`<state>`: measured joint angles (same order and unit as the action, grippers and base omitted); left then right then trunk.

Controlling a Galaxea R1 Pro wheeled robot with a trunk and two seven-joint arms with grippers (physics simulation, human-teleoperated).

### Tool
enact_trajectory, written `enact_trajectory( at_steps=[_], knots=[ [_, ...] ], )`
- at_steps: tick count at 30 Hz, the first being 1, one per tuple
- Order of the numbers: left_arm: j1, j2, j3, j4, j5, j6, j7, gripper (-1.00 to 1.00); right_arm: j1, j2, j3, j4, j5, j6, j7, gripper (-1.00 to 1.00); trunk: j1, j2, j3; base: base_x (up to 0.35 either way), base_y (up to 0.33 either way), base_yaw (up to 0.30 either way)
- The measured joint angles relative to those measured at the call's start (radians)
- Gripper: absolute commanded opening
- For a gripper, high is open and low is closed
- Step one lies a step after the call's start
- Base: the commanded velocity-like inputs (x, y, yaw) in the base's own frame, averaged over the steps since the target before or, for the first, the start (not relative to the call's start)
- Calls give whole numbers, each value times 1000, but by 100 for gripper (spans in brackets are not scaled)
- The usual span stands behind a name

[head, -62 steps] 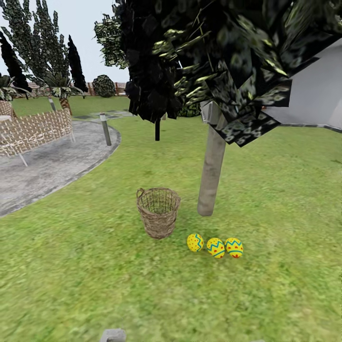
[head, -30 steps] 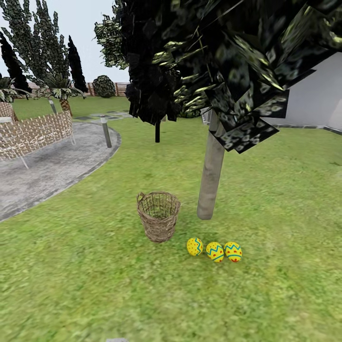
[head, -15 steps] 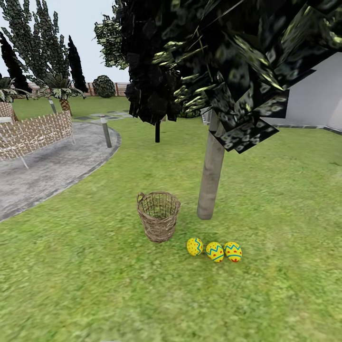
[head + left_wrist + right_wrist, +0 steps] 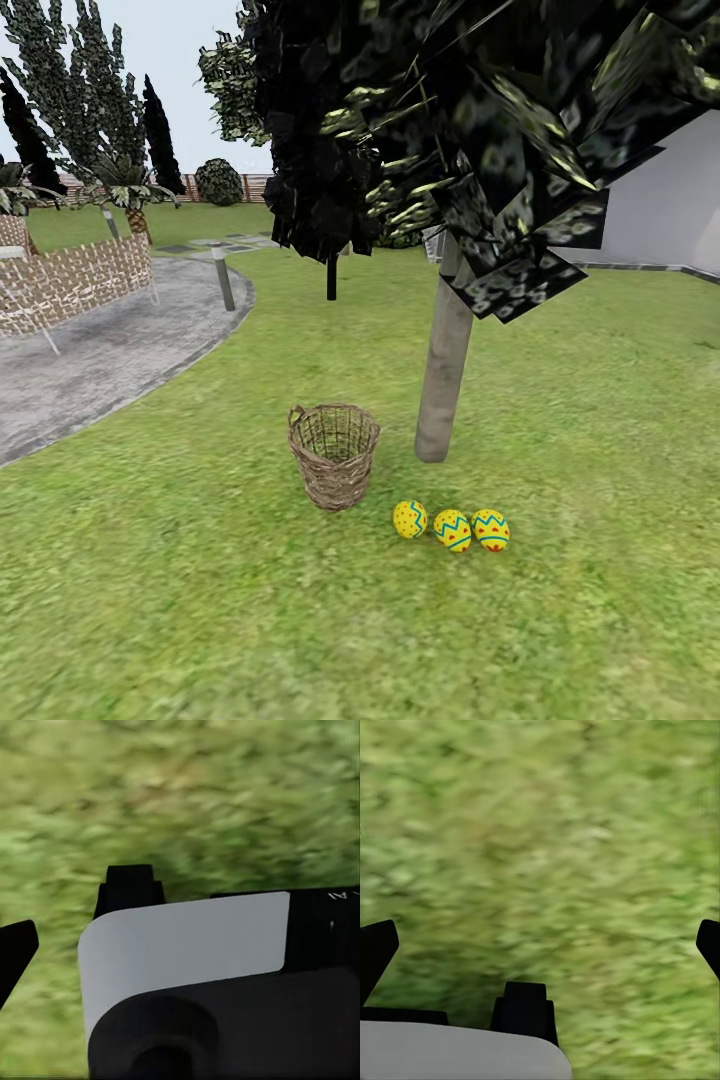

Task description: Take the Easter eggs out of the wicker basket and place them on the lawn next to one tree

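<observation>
Three yellow Easter eggs with teal zigzags lie in a row on the lawn [image 4: 200, 600]: the left egg [image 4: 410, 519], the middle egg [image 4: 452, 530] and the right egg [image 4: 491, 530]. They rest just in front of the pale trunk of the tree [image 4: 445, 370]. The wicker basket [image 4: 334, 455] stands upright to the left of the eggs, and nothing shows through its weave. My right gripper [image 4: 540, 945] hangs open over bare grass. My left gripper [image 4: 180, 945] also faces grass, with one black fingertip [image 4: 16, 952] far out at the side and the other hidden by a grey-and-black arm part.
A grey paved path [image 4: 100, 350] curves at the left with a short bollard [image 4: 222, 275] and a lattice fence panel [image 4: 70, 280]. A thin black-trunked tree [image 4: 331, 275] stands behind. A white wall [image 4: 670, 200] rises at the far right.
The head camera shifted slightly early on, and a grey arm part left the bottom edge. Eggs, basket and tree have stayed put.
</observation>
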<state>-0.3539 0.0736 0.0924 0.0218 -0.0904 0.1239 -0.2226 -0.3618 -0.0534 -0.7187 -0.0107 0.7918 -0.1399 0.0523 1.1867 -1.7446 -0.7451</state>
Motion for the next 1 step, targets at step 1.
enact_trajectory(
  at_steps=[1],
  knots=[
    [2, 0, 0, 0, 0, 0, 0, 100, 0, 0, 0, 0, 0, 0, 0, 100, 0, 0, 0, 0, 0, 0]
  ],
)
